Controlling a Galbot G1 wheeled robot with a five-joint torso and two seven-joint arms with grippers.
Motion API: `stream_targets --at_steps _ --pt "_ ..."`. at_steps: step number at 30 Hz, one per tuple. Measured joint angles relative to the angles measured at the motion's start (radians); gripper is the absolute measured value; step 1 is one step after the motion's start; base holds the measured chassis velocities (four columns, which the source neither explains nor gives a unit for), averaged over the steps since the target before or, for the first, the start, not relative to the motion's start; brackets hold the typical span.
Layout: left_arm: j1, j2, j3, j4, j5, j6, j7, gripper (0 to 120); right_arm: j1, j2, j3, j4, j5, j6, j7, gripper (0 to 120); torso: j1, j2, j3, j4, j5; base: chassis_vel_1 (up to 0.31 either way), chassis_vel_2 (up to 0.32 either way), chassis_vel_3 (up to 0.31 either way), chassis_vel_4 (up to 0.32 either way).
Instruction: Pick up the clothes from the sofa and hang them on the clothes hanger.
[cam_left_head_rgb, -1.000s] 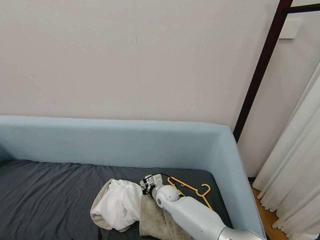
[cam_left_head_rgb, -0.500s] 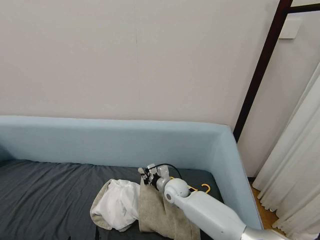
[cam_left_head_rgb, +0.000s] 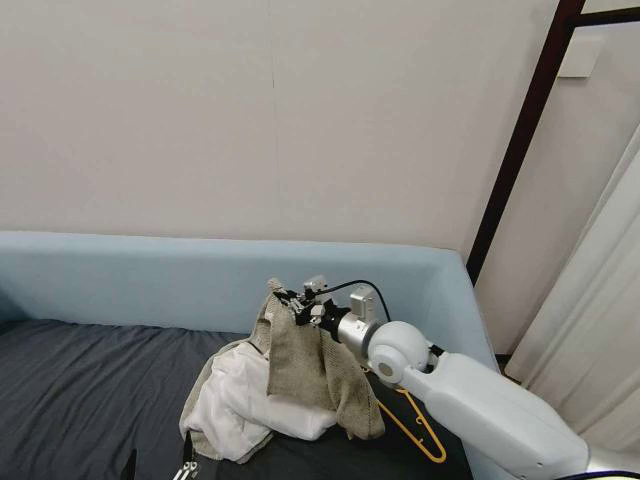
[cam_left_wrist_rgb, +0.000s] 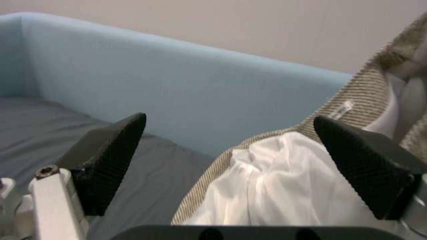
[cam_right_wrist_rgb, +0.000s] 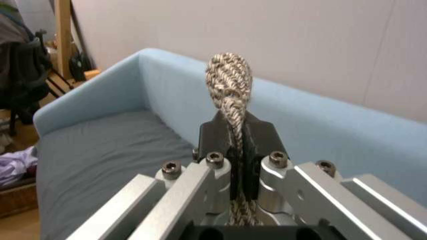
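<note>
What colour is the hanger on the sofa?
The hanger is orange-yellow; the head view shows it best.

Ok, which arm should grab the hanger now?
Probably left. The right gripper is shut on the beige knit garment, raised above the sofa; the left gripper is open and free, though the yellow hanger lies on the right side.
</note>
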Motion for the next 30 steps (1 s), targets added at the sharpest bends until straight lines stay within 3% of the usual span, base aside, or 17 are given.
stream_targets --at_steps 7,11,12,14,17,22,26,30 --pt "-0.051 0.135 -0.019 -0.037 -0.099 0.063 0.011 99 -0.026 -0.052 0.029 0.055 0.005 0.012 -0.006 0 0.0 0.0 0.0 0.0003 -0.0003 0.0 0.0 0.0 0.0" --pt "-0.101 0.316 -0.029 -0.012 -0.221 0.073 0.081 100 -0.07 -0.074 0.05 0.078 0.002 0.016 -0.007 0 0.0 0.0 0.0 0.0005 -0.0003 0.0 0.0 0.0 0.0" --pt "-0.101 0.316 -0.029 -0.012 -0.221 0.073 0.081 100 -0.07 -0.074 0.05 0.078 0.002 0.016 -0.007 0 0.0 0.0 0.0 0.0005 -0.0003 0.0 0.0 0.0 0.0" --pt "-0.154 0.432 -0.019 0.032 -0.286 0.074 0.127 100 -0.089 -0.089 0.064 0.088 0.001 0.021 -0.009 0 0.0 0.0 0.0 0.0003 -0.0003 0.0 0.0 0.0 0.0" --pt "-0.256 0.549 0.015 0.103 -0.386 0.098 0.177 100 -0.112 -0.111 0.085 0.107 0.002 0.024 -0.01 0 0.0 0.0 0.0 0.0 -0.0007 0.0 0.0 0.0 0.0" --pt "-0.342 0.627 0.044 0.179 -0.46 0.118 0.231 100 -0.133 -0.136 0.102 0.127 0.003 0.025 -0.01 0 0.0 0.0 0.0 0.0002 -0.0001 0.0 0.0 0.0 0.0" --pt "-0.486 0.732 0.113 0.355 -0.554 0.12 0.339 100 -0.148 -0.158 0.115 0.15 0.003 0.031 -0.012 0 0.0 0.0 0.0 -0.0004 -0.0004 0.0 0.0 0.0 0.0" --pt "-0.55 0.786 0.153 0.449 -0.567 0.111 0.406 100 -0.132 -0.149 0.101 0.152 0.007 0.038 -0.022 0 0.0 0.0 0.0 0.0009 -0.0004 0.0 0.0 0.0 0.0"
